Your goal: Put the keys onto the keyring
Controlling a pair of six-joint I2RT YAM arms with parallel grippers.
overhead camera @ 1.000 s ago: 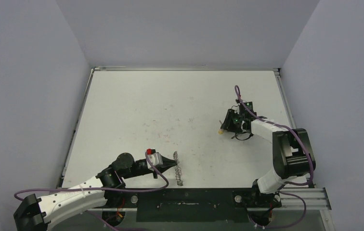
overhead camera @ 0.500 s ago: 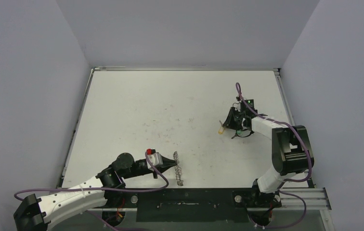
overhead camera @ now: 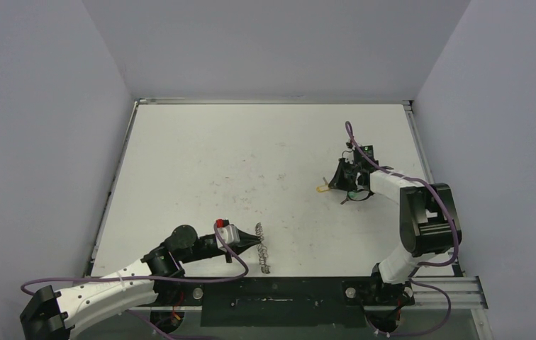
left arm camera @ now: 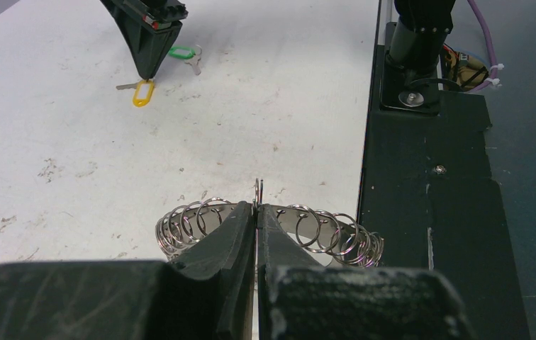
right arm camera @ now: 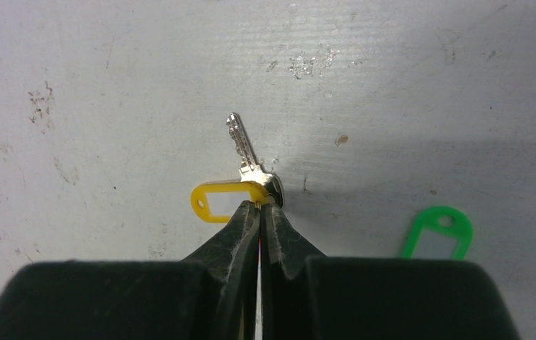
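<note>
The keyring (left arm camera: pixel 322 223), a silvery band fringed with wire loops, is held in the air near the table's front edge (overhead camera: pixel 261 249). My left gripper (left arm camera: pixel 257 207) is shut on one of its loops; in the top view it (overhead camera: pixel 253 241) sits just left of the ring. The yellow-orange key (right arm camera: pixel 215 200) lies flat on the table, blade pointing away. My right gripper (right arm camera: pixel 260 205) is shut, its tips pinching where the yellow head meets the blade; in the top view it (overhead camera: pixel 332 185) is at mid-right. The green key (right arm camera: pixel 439 234) lies just right of it, untouched.
A black rail (left arm camera: pixel 428 177) runs along the table's near edge, below the keyring in the top view. Grey walls enclose the white table (overhead camera: pixel 251 156) on three sides. Purple cables trail from both arms.
My right gripper has shifted slightly back and right, and the yellow key has swung round a little with it. The left arm and keyring have not moved.
</note>
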